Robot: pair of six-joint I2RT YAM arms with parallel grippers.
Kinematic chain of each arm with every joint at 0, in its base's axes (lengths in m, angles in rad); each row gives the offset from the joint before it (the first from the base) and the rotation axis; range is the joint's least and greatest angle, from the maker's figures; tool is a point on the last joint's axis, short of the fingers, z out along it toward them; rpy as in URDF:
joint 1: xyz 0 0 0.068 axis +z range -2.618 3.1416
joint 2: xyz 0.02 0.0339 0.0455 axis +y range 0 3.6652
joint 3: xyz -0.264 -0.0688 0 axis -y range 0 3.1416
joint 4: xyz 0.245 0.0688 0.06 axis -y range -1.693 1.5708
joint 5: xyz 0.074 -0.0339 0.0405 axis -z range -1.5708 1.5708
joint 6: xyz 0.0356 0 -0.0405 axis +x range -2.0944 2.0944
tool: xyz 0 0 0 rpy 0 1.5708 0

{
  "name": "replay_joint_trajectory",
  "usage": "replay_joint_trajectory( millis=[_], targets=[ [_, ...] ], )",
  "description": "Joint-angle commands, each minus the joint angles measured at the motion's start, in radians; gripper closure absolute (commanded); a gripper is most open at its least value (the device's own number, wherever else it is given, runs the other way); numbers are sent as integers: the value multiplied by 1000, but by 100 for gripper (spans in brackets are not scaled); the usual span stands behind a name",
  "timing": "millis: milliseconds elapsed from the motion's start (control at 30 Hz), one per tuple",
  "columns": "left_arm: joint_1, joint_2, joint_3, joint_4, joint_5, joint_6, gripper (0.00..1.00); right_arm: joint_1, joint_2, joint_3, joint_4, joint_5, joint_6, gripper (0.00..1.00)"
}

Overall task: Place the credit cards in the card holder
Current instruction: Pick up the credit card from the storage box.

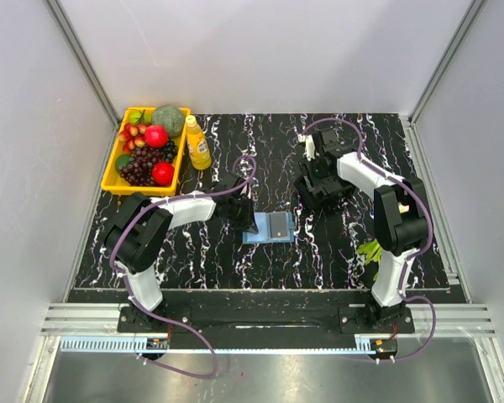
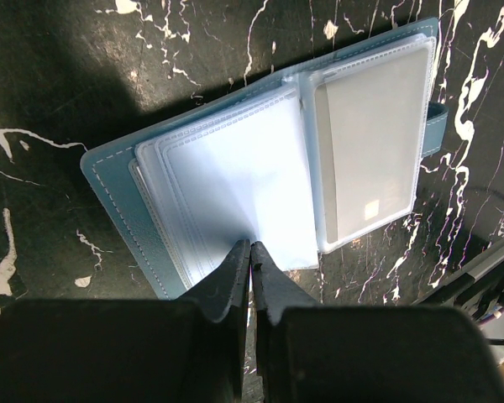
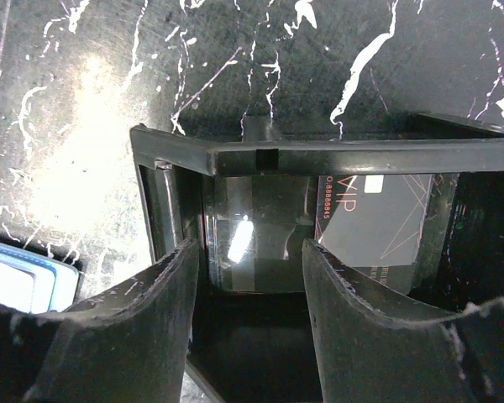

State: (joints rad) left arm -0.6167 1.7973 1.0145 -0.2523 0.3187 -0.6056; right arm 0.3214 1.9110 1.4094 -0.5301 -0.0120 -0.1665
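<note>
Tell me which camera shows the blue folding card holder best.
Left wrist view: the blue folding card holder fills the frame, clear sleeves spread, a grey card in one. The top view shows it as a small blue patch; the right wrist view catches just a corner.

One small blue folding card holder (image 2: 118, 193) with clear plastic sleeves. Three credit cards show: one grey card (image 2: 370, 151) in a sleeve and two dark ones in the single black box-like frame (image 3: 336, 155), one glossy card (image 3: 252, 243) and one VIP card (image 3: 378, 227). One yellow plastic tray (image 1: 111, 178) carries two round red fruits (image 1: 156, 136), one bunch of dark grapes (image 1: 143, 161) and several green items (image 1: 170, 117). One yellow bottle (image 1: 198, 144).
</note>
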Motion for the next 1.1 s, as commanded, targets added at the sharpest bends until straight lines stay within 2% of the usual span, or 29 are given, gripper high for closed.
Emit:
replay_joint_trajectory(
  millis=[0,100,333,533,600,633,767,1067],
  targets=[
    [2,25,19,-5,-3,20,92,-5,45,45,-33,36,7,41],
    [2,25,19,-7,-3,20,92,-5,72,51,-36,89,12,41],
    [2,33,27,-13,2,21,92,-4,149,85,-51,76,10,39],
    [3,36,30,-19,-6,26,92,-5,122,66,-31,95,21,75],
    [2,40,32,-19,-6,26,92,-5,111,71,-28,104,19,82],
    [2,40,32,-19,-3,27,92,-5,108,74,-28,107,18,91],
    [2,40,36,-22,-4,27,92,-8,76,77,-27,106,21,96],
    [2,43,41,-24,-4,30,92,-30,-43,80,-5,113,38,100]
  ],
)
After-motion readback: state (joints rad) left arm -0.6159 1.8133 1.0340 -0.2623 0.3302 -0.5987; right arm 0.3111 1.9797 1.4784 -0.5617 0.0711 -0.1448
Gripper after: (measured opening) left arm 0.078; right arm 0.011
